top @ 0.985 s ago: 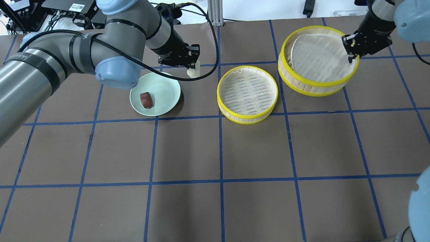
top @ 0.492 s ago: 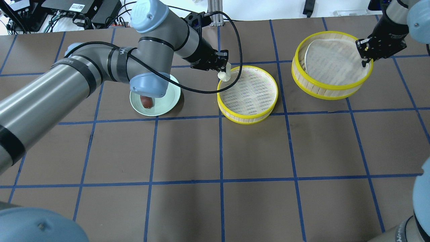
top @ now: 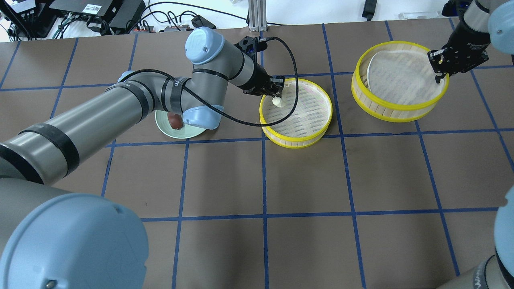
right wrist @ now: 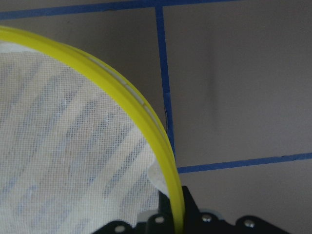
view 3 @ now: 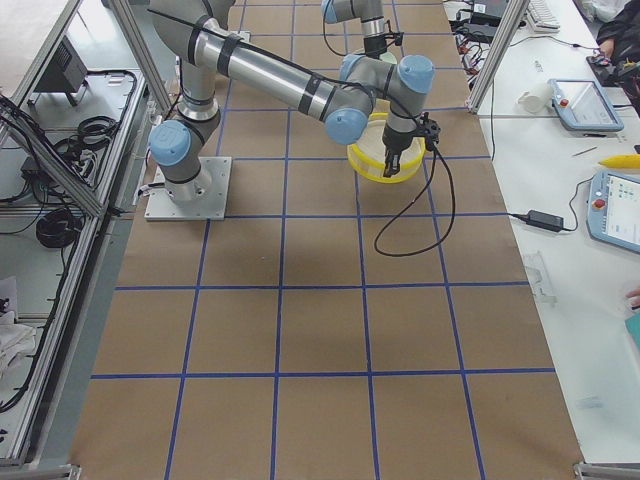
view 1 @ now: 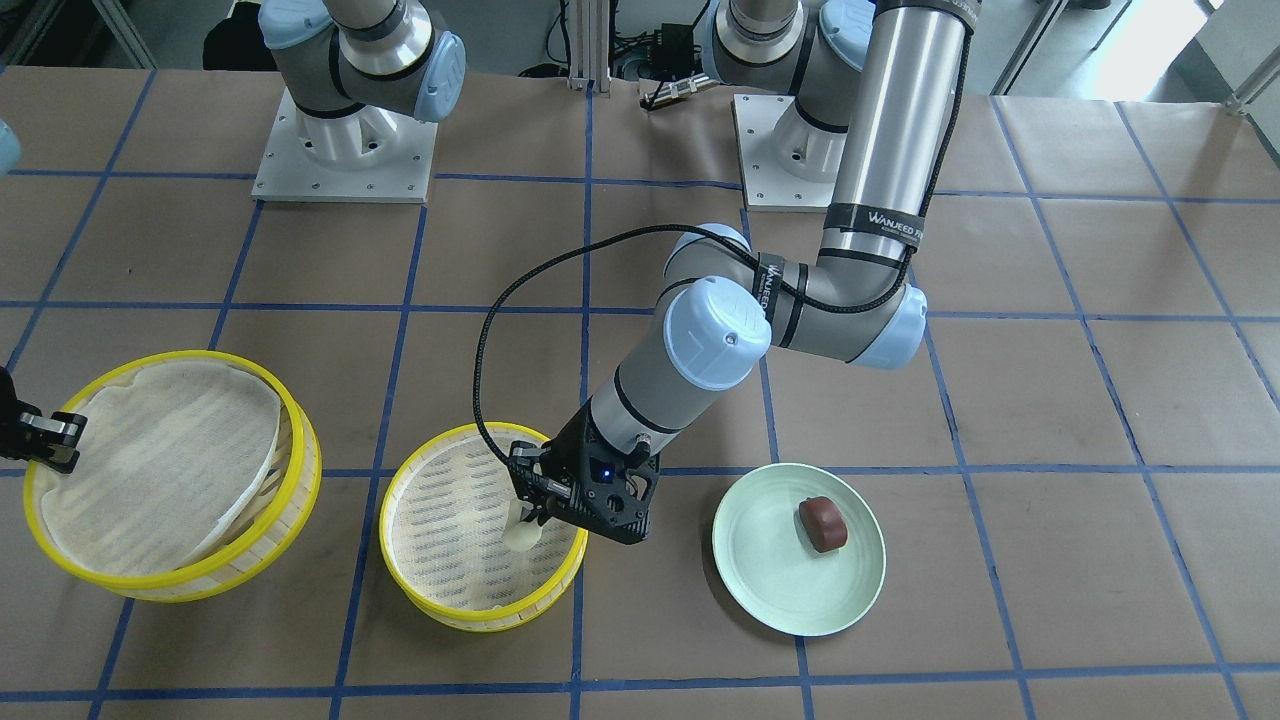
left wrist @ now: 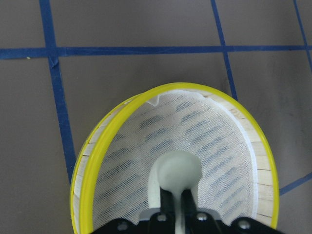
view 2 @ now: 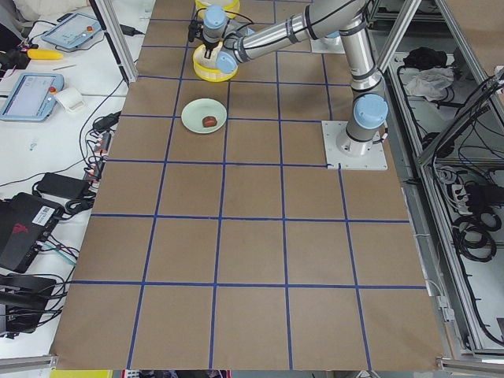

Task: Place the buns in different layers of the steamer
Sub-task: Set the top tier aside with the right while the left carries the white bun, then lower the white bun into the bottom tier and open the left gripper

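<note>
My left gripper (top: 276,95) is shut on the cream-white bun (top: 276,102) and holds it low inside the near steamer tier (top: 297,141), close to its left wall. The bun also shows in the front view (view 1: 521,536) and in the left wrist view (left wrist: 178,169). The dark reddish-brown bun (view 1: 822,523) lies on the pale green plate (view 1: 780,585). My right gripper (top: 440,75) is shut on the yellow rim of the second steamer tier (top: 395,109), at its right edge. That rim shows in the right wrist view (right wrist: 141,117).
My left arm's elbow hangs over the plate (top: 166,131) and half hides the brown bun (top: 174,120) from overhead. Cables and electronics lie beyond the table's far edge. Blue tape lines grid the brown table.
My left gripper carried the cream bun rightward from beside the plate and down into the near tier. My right gripper shifted the second tier further right.
</note>
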{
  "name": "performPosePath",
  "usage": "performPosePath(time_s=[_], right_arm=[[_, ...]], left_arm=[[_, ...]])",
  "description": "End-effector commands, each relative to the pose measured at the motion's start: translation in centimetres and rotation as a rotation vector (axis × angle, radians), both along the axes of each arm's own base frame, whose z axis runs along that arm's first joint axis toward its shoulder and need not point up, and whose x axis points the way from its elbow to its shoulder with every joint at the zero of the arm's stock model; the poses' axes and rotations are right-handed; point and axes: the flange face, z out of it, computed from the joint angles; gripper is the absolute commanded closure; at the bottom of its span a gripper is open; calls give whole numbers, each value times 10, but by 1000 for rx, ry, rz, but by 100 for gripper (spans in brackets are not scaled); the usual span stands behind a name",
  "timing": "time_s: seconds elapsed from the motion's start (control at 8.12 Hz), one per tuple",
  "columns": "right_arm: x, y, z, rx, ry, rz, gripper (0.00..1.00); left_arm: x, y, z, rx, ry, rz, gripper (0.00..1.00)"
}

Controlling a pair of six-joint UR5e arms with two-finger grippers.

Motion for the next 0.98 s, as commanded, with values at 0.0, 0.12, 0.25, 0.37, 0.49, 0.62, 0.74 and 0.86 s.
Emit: performPosePath(time_s=[0.0,0.12,0.25,0.37,0.49,0.62,0.74,0.86], right_arm=[[0,1,-1,3,-4,-1,100],[0,1,-2,4,-7,-1,100],[0,1,-2,4,-7,-1,100],[1,1,-1,3,-10,-1,100],[1,1,-1,3,-10,-1,100],[1,1,-1,3,-10,-1,100],[1,1,-1,2,-12,-1,100],[1,1,-1,4,-12,-1,100]], left_arm=[[-17,10,-12,67,18,65,26],[-27,16,-9,95,30,102,12],[-31,19,-1,101,42,123,8],[-31,20,6,108,45,141,0],[-30,21,20,105,58,166,0],[-30,21,20,114,60,177,0],[-30,21,19,123,63,189,0],[-34,23,21,137,93,177,0]])
